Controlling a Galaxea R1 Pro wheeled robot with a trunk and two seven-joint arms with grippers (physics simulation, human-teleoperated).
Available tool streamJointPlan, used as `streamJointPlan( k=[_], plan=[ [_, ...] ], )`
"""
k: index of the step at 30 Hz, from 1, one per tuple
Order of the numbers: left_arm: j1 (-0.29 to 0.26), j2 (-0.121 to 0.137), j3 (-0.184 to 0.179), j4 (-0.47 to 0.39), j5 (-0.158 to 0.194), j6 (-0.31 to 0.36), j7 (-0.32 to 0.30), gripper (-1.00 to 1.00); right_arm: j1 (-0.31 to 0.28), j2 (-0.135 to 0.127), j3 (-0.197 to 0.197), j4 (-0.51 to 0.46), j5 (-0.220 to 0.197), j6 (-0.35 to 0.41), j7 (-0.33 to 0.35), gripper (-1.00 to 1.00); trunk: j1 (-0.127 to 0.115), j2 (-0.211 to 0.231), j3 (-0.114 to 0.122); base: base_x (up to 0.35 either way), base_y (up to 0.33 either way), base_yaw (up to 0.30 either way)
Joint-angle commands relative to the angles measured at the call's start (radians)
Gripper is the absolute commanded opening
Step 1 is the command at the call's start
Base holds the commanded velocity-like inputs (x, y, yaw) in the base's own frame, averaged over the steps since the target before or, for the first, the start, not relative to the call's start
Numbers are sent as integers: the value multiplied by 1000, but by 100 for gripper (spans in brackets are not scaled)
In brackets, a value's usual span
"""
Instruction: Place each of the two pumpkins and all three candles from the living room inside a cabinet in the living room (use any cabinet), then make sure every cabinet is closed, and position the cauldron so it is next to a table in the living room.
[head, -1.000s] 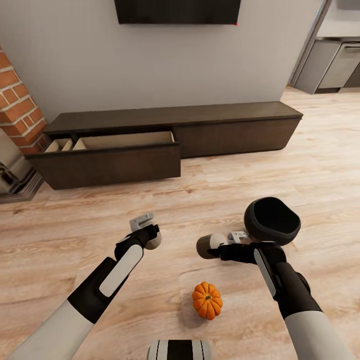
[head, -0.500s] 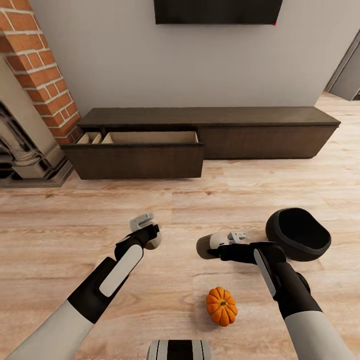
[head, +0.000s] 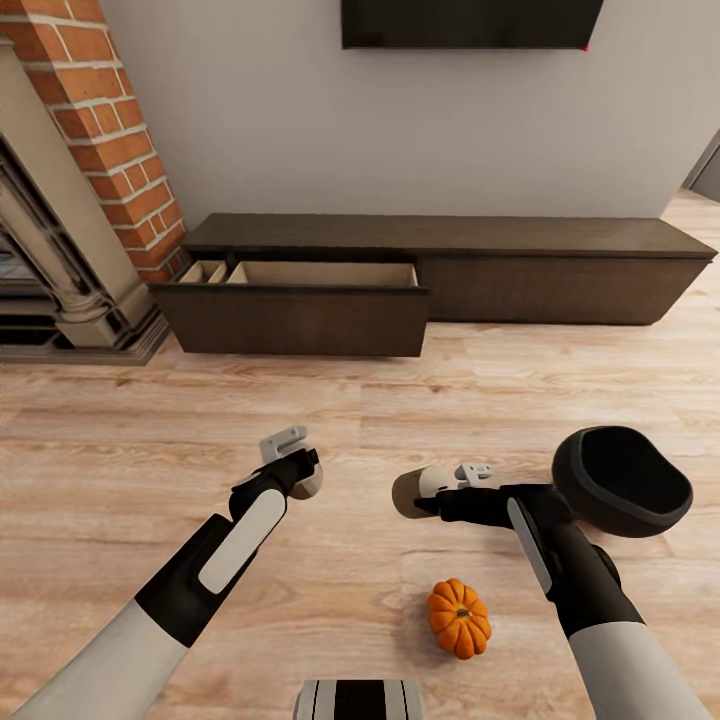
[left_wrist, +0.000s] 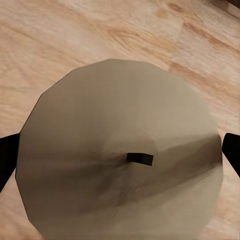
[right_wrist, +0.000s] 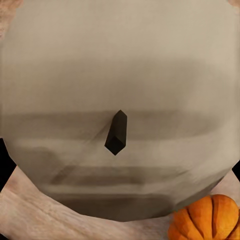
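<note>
Ahead of both grippers, the cabinet (head: 300, 320) stands with a drawer open — left jaws (head: 296, 462) and right jaws (head: 440, 487) each clamp a candle (left_wrist: 120, 150), right nearer.

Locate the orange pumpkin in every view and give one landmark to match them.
Head view: pumpkin on the floor, low and right of centre, beside the right arm.
Left wrist view: not in it.
Right wrist view: corner, past the held candle.
Shared landmark: the light wood floor.
</note>
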Motion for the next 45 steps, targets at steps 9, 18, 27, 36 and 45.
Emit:
streamJointPlan(
  k=[9,18,27,36,45],
  plan=[
    [0,0,0,0,0,0,-1,-100,0,0,0,0,-1,1,0,-100,0,0,0,31,135,0],
    [0,0,0,1,0,0,-1,-100,0,0,0,0,-1,0,0,-100,0,0,0,182,168,1],
    [0,0,-1,1,-2,-4,0,-100,0,0,0,0,-1,0,0,-100,0,0,0,134,121,227],
    [2,0,0,3,-2,-8,6,-100,0,0,0,2,-1,0,0,-100,0,0,0,-17,3,272],
    [2,0,0,3,-2,-8,4,-100,0,0,1,15,0,0,-1,-100,0,0,0,-1,0,268]
  ],
)
